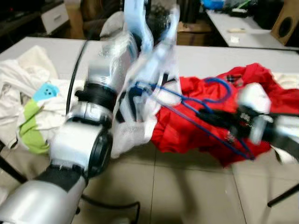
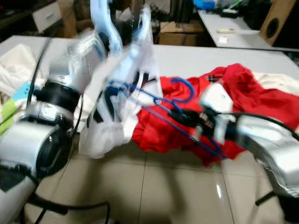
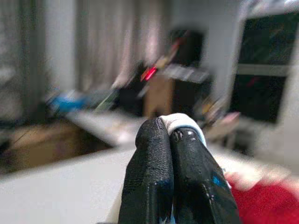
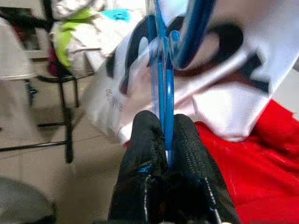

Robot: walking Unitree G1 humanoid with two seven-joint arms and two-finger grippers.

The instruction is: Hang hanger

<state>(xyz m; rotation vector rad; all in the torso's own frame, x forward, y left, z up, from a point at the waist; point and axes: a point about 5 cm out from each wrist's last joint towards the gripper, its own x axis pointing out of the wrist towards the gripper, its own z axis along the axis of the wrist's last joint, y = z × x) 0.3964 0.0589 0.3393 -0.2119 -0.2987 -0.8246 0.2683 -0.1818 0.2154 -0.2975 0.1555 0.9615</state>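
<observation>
The right gripper point(image 4: 164, 140) has its two black fingers pressed together on the thin blue wire of the hanger point(image 4: 163, 88), pinching it near the middle, by the hook. In the head views this gripper point(image 2: 187, 117) reaches in from the right, low over the red garment point(image 2: 243, 98) that lies heaped on the grey table point(image 2: 196, 58), and the blue hanger point(image 2: 154, 105) runs from it leftward and up in front of the white garment point(image 2: 117, 112). The hanger is slim blue wire, with a curled hook point(image 2: 184, 88) showing over the red cloth; its far part shows in front of the white cloth.

The left gripper point(image 3: 175, 140) is raised high, its fingers squeezed shut on a fold of white fabric, which shows as a pale rim at the fingertips. In the head views the silver left arm point(image 1: 93, 112) covers much of the left side, and the white garment with black markings hangs from it over the table's near edge. Motion blur smears both head views, so the garment's upper part is hard to make out; it may be a T-shirt. A heap of pale clothes point(image 1: 28, 98) with green and blue patches lies on the left of the table.
</observation>
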